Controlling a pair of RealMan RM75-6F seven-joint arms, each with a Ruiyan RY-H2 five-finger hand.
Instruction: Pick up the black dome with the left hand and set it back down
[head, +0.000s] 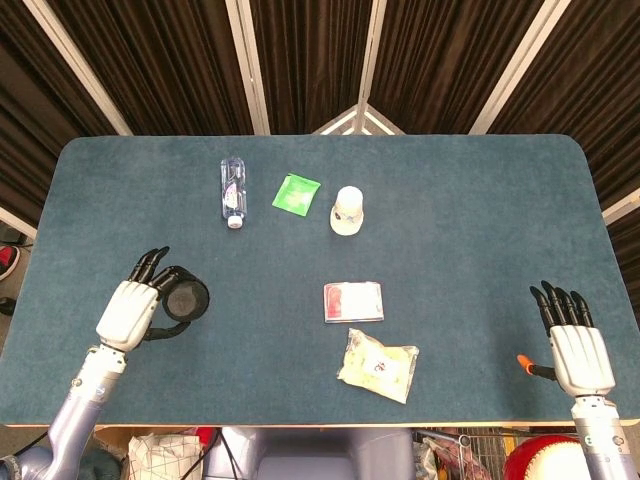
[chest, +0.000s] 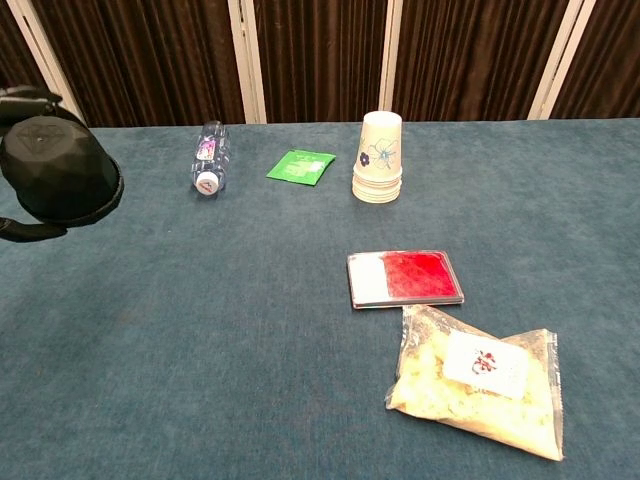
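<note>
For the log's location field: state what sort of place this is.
Probably a robot test or data-collection station, not a home: a blue felt-covered table ringed by dark curtains, with unrelated props laid out, such as a water bottle and stacked paper cups.

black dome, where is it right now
The faceted black plastic dome is in the left hand near the table's left edge in the head view, well in front of the lying clear plastic water bottle.

One dome (head: 185, 298), bottle (head: 232, 192), two packets (head: 296, 194) (head: 379, 365)
</note>
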